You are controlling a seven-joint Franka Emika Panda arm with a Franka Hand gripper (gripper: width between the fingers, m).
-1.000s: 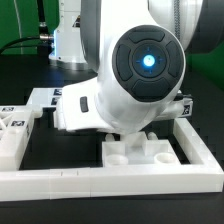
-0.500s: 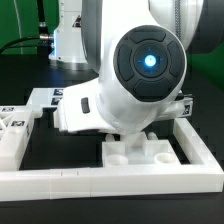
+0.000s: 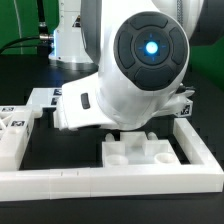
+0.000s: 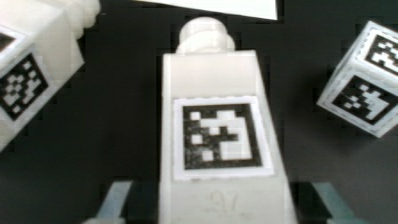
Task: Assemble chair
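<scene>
In the wrist view a long white chair piece [image 4: 221, 110] with a square tag on its upper face and a round peg at its far end lies between my gripper's [image 4: 222, 203] two fingers. The jaws stand close on either side of it, shut on it. Two more tagged white chair pieces flank it, a block [image 4: 32, 70] and a cube [image 4: 365, 80]. In the exterior view the arm's bulky body hides the gripper and the held piece. A notched white chair block [image 3: 140, 152] sits in front of the arm.
A white border rail [image 3: 110, 185] runs along the front and up the exterior view's right side [image 3: 195, 140]. Tagged white pieces [image 3: 15, 130] stand at the exterior view's left, and a slab [image 3: 45, 100] lies behind them. The table is black.
The jaws have come in from wide open onto the long piece. The arm's body has since shifted slightly upward in the exterior view.
</scene>
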